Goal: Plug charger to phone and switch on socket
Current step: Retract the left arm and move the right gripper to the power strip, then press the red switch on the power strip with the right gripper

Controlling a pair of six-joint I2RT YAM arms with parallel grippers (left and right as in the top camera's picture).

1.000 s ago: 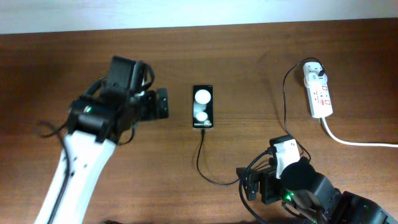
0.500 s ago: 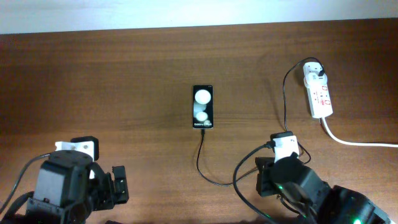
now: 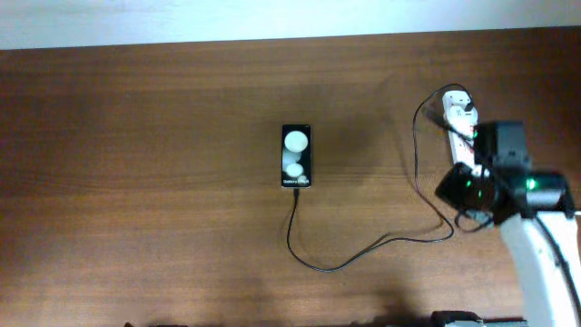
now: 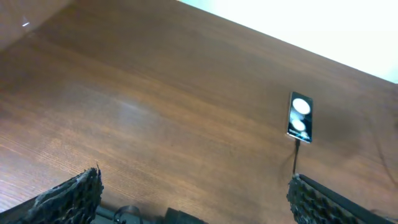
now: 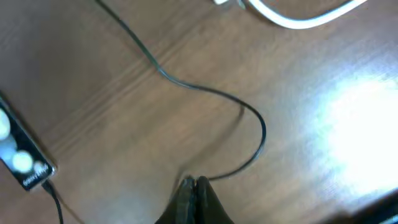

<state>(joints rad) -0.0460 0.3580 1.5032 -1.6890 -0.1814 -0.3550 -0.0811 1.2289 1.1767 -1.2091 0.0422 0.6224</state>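
Note:
The phone lies face up at the table's middle, with two white circles on its face. The charger cable runs from the phone's near end, loops right and climbs to a white plug adapter in the socket. My right arm hangs over the socket and hides part of it. In the right wrist view my right gripper is shut with nothing seen between its fingers, above the cable; the phone is at lower left. My left gripper is wide open and empty, far from the phone.
The socket's thick white cord curves across the top of the right wrist view. A white wall borders the far edge of the brown wooden table. My left arm is out of the overhead view.
My right arm has swung from the near edge up over the socket. My left arm pulled back from beside the phone and left the overhead view. Phone and cable stayed put.

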